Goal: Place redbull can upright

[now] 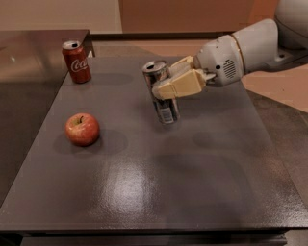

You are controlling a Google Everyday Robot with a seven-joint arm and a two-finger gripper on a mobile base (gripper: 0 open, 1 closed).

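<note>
Dark grey table (144, 202) fills most of the view, near edge at the bottom, with a pale glare patch on the near middle of the top. Bare tabletop lies between the near edge and everything else.

Red apple (83, 129) sits left of centre, stem up, alone, well apart from both cans.

Redbull can (163, 103) is further back, over the middle of the table. It is silver with blue panels and close to upright, its top leaning a little left. Its base is close to the table surface, but contact cannot be told.

The gripper (161, 79) is at the can's upper half, coming in from the right. The tan fingers (183, 82) are clamped on the can, one on the near side and one behind it. The near finger covers part of the can's upper body.

A white-grey arm (245, 48) runs from the gripper up to the right edge, above the far right part of the table.

Red Coca-Cola can (76, 61) stands upright at the far left corner, well away from the redbull can, with nothing between them.

A second dark glossy surface (24, 72) adjoins on the left. A tan floor (284, 86) shows at right. A pale wall (57, 14) and a brown panel (187, 14) close the back.
</note>
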